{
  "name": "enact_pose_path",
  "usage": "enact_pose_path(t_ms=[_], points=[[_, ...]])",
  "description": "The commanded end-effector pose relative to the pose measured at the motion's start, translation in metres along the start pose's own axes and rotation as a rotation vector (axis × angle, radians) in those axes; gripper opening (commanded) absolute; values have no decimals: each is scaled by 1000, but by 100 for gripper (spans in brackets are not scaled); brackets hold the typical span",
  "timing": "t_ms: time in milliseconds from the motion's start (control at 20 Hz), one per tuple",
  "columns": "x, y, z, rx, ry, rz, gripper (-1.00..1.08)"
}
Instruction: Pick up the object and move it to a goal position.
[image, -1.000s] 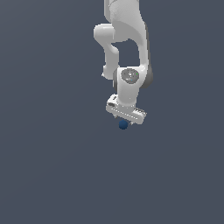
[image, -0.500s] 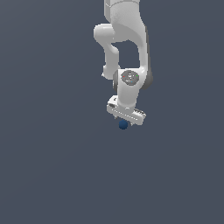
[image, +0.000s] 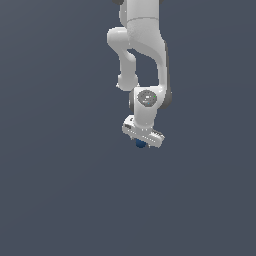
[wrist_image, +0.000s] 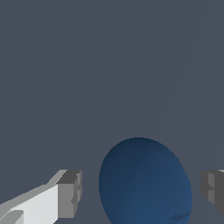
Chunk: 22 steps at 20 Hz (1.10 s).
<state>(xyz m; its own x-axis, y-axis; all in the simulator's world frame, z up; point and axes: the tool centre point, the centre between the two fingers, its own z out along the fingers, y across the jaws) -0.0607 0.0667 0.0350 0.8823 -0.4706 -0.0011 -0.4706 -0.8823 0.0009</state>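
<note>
Closest in, from the wrist camera, the dark blue ball (wrist_image: 145, 183) fills the space between the two grey fingertips (wrist_image: 70, 193), and there is a clear strip of grey background on either side of it, so the jaws stand apart and neither pad touches the ball. One finger runs back into a white link, the other shows only as a grey block at the frame's edge. Stepping back to the exterior view, the gripper (image: 141, 143) hangs under the white bar at the end of the arm, tilted a little, with the ball (image: 141, 144) peeking out just beneath the bar as a small blue spot, much narrower than the bar itself. Above that sits the round wrist joint, and the white arm (image: 145, 45) climbs from there out of the top of the picture. Behind everything is a plain, dark grey-blue backdrop (image: 55, 190) with no visible markings.
</note>
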Motion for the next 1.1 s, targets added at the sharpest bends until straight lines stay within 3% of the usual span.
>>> enact_pose_path(t_ms=[0, 50, 100, 700, 1050], points=[[1, -1, 4, 1, 1, 0, 100], [1, -1, 4, 1, 1, 0, 100], [1, -1, 4, 1, 1, 0, -100], [0, -2, 2, 2, 2, 0, -100], [-5, -28, -16, 2, 2, 0, -100]])
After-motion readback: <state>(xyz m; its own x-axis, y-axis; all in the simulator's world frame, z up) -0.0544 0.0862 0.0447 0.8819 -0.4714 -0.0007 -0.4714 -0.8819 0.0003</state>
